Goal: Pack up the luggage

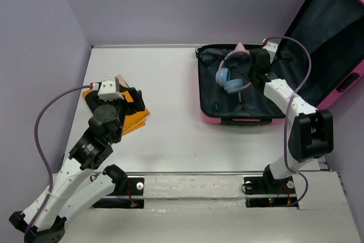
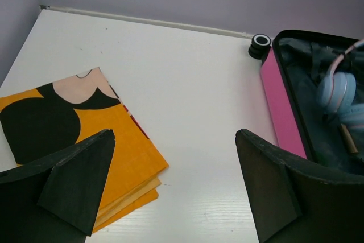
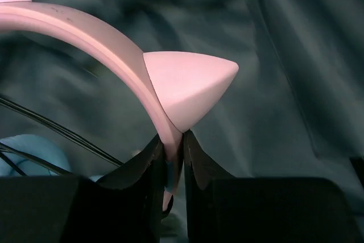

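Top external view: the luggage (image 1: 327,32) lies open at about two o'clock on the table (image 1: 170,78), its base flat with the dark lining up and its lid propped back toward the right wall. My right arm reaches over the base, and my right jaws are clamped on the headphones (image 1: 229,79). In the right wrist view the pink band (image 3: 85,27) is pinched between them, just under one of the pointed cat ears (image 3: 190,86), with lining, dark cables and part of a blue ear cup behind. The blue ear cups hang toward nine o'clock of that grip, inside the outline of the base. I cannot tell whether they touch the lining yet.

My left jaws are wide apart and hold nothing. They hang above the table at about nine o'clock, over the near corner of a folded cloth (image 2: 68,123), orange with black shapes, which lies well apart from the luggage.

I judge the step in hand to be setting the headphones into the base. The next move calls for bringing them down until the cups rest on the lining, then parting the right jaws and lifting straight up so the band does not snag. After that, I expect the cloth falls to my left side: a low, flat grasp on its edge and a carry toward three o'clock into the base.
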`<action>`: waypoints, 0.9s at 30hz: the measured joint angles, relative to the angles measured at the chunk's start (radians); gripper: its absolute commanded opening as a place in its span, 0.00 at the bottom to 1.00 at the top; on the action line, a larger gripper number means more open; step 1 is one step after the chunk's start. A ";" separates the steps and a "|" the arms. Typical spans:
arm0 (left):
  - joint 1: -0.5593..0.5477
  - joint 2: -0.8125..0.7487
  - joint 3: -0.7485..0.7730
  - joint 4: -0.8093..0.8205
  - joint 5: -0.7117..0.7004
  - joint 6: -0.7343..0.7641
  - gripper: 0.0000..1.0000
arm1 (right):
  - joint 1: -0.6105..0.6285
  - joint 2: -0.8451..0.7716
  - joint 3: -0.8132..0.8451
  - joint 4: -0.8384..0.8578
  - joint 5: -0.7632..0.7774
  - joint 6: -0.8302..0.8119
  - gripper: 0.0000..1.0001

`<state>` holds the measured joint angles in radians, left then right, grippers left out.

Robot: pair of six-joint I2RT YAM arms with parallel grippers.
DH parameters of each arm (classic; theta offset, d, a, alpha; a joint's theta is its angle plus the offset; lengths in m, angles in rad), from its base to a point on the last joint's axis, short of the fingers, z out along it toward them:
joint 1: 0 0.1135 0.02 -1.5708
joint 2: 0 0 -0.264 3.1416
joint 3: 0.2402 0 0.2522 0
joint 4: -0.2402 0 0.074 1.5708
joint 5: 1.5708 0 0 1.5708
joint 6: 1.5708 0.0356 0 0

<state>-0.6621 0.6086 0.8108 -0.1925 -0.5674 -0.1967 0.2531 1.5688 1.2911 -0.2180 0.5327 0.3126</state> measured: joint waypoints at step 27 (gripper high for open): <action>0.161 -0.043 0.000 -0.002 -0.047 -0.025 0.99 | 0.702 0.285 0.172 0.138 -0.416 0.074 0.79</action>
<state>-0.5011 0.5659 0.8108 -0.1940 -0.6144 -0.2214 0.9546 1.8542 1.4628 -0.0803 0.1165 0.3862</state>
